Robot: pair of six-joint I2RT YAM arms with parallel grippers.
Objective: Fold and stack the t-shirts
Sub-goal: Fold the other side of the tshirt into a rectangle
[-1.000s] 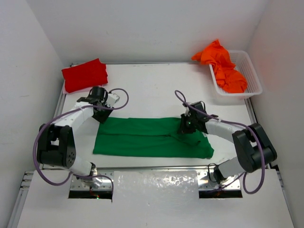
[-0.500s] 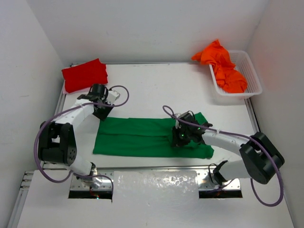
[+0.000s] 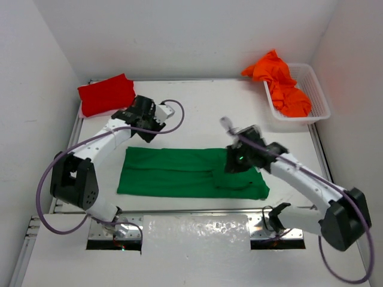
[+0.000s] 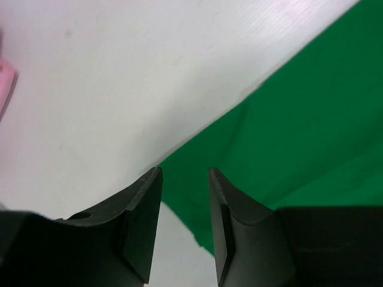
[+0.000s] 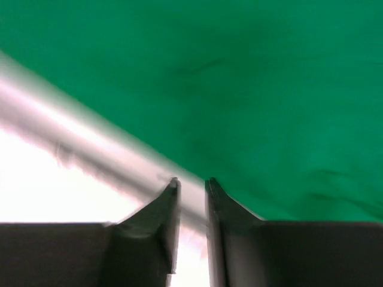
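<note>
The green t-shirt (image 3: 191,173) lies as a long folded band across the near middle of the table, with a small rumpled fold at its right end. My left gripper (image 3: 148,127) hangs open above the table just beyond the shirt's far left corner; between its fingers (image 4: 184,173) there is only table and the green edge (image 4: 299,131). My right gripper (image 3: 233,164) hovers over the shirt's right part, jaws slightly apart and empty (image 5: 191,182), with green cloth (image 5: 239,89) below. A folded red t-shirt (image 3: 106,94) lies at the back left. The orange t-shirt (image 3: 281,84) spills from the basket.
The white mesh basket (image 3: 319,95) stands at the back right against the wall. A blurred silvery strip (image 5: 90,137) crosses the right wrist view beside the green cloth. A sliver of pink (image 4: 5,89) shows at the left wrist view's left edge. Walls close in on three sides.
My right gripper swept left over the green shirt's right end, came back to the right, and its jaws parted. My left gripper moved right and towards the back, off the shirt's left corner.
</note>
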